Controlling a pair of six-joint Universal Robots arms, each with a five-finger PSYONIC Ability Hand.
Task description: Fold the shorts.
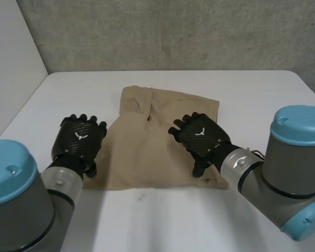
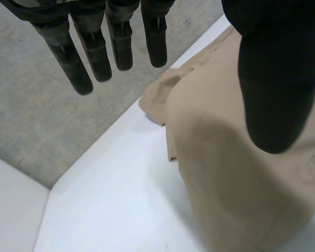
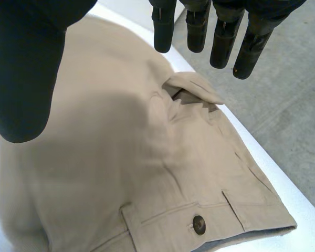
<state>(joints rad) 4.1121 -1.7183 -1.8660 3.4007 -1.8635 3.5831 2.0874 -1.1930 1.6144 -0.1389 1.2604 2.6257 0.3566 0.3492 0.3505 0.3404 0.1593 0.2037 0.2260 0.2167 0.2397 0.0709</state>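
Shorts (image 1: 147, 149): tan, lying flat on the white worktop (image 1: 58, 89), centre of frame in the head view.

Left hand (image 1: 80, 137): lower left of frame, at the shorts' left edge. In the left wrist view the fingers (image 2: 97, 58) are straight and apart from the thumb (image 2: 275, 89), nothing between them, so it's released. Cloth lies below the thumb side and bare worktop below the fingertips.

Right hand (image 1: 202, 137): right of centre, over the right part of the shorts. In the right wrist view its fingers are also straight, thumb well apart, gripping nothing. Under the palm there's a pocket flap (image 3: 197, 86) near the fingertips and a dark button (image 3: 199, 224) nearer the wrist.

Neither palm touches the cloth.
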